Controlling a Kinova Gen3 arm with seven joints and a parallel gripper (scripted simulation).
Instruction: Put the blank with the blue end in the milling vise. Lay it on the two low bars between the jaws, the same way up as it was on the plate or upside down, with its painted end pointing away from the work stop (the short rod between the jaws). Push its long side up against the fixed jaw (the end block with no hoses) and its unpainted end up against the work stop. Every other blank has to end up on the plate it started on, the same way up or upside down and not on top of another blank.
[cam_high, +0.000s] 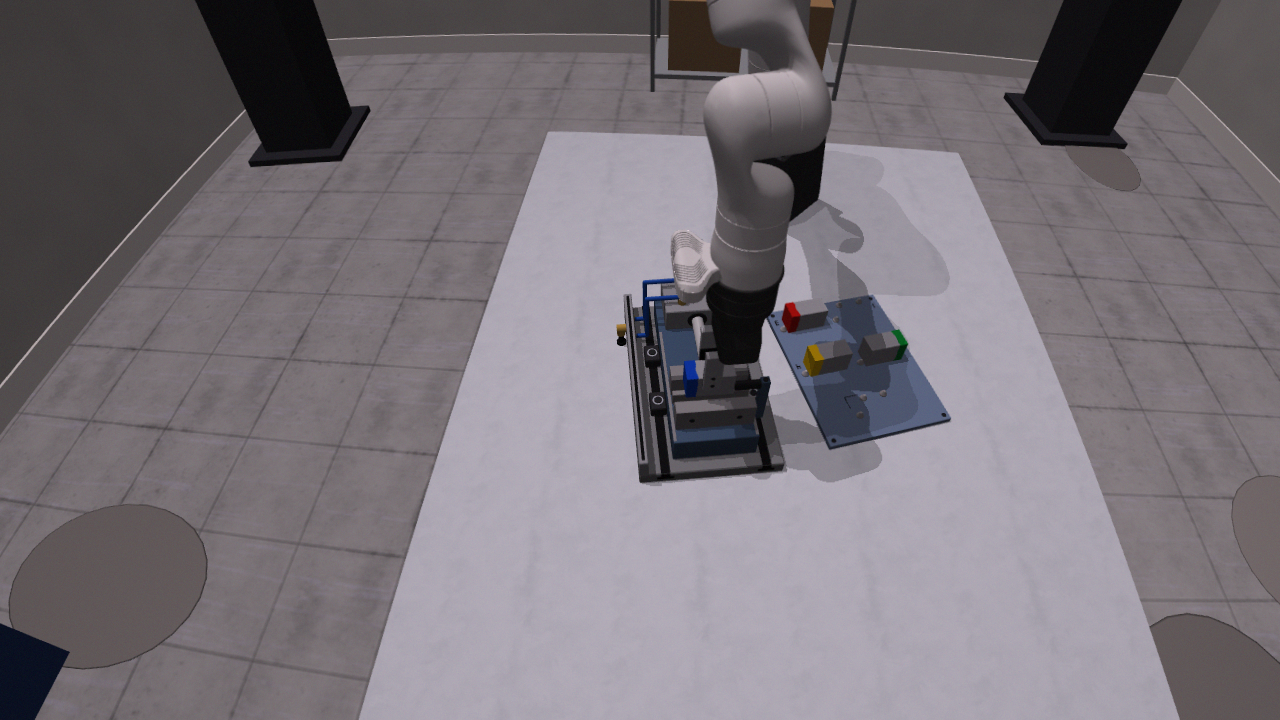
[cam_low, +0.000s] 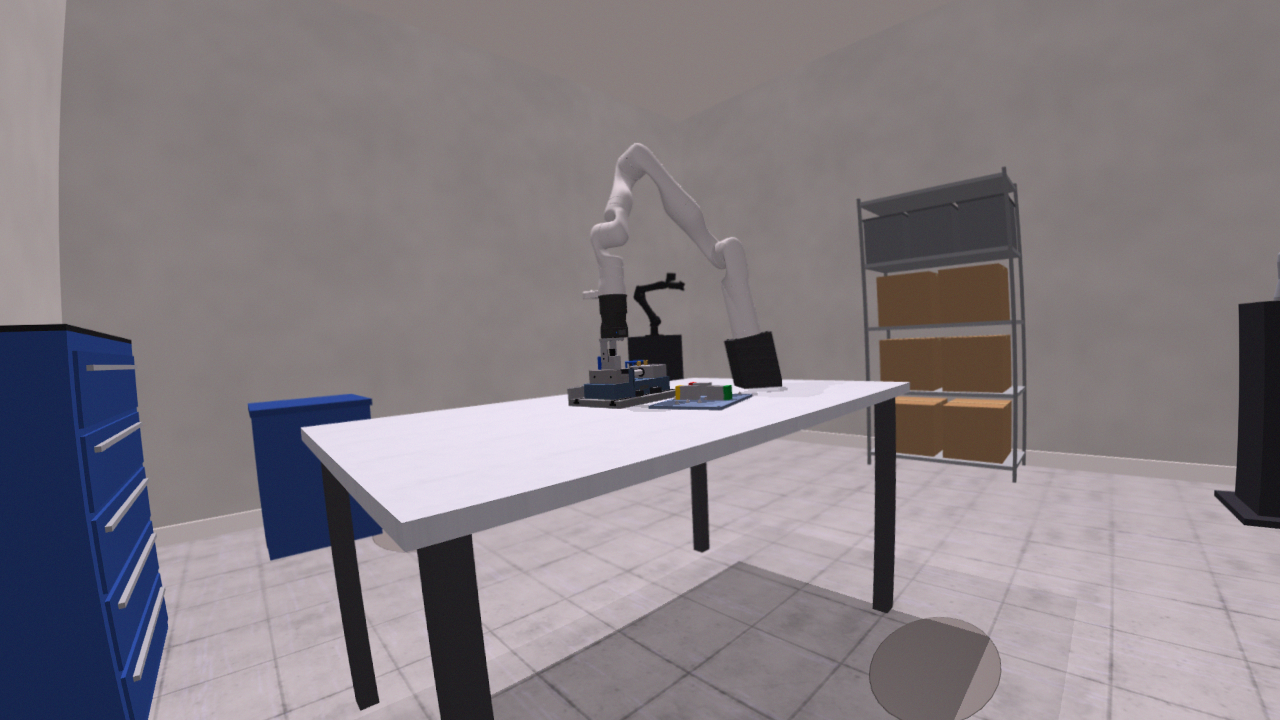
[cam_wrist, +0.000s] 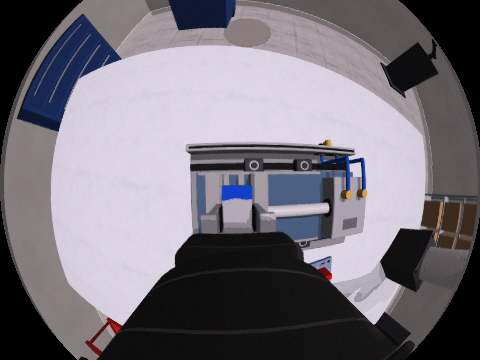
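My gripper (cam_high: 726, 379) (cam_wrist: 237, 213)'s about half open, clamped on the blue-ended blank (cam_high: 690, 377) (cam_wrist: 237, 206): grey body, bright blue end poking out past my fingers. It's over the vise (cam_high: 713, 440) (cam_low: 614, 388) (cam_wrist: 295, 192), between the jaws seen from above; can't tell if it's touching the bars.

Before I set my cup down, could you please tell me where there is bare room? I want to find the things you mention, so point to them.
The table (cam_high: 760, 573) (cam_low: 572, 447) (cam_wrist: 125, 150) has a bare stretch from the vise (cam_high: 714, 440) (cam_wrist: 345, 220) to its near edge in the top view. It's crowded around the gripper (cam_high: 713, 380) (cam_wrist: 238, 220).
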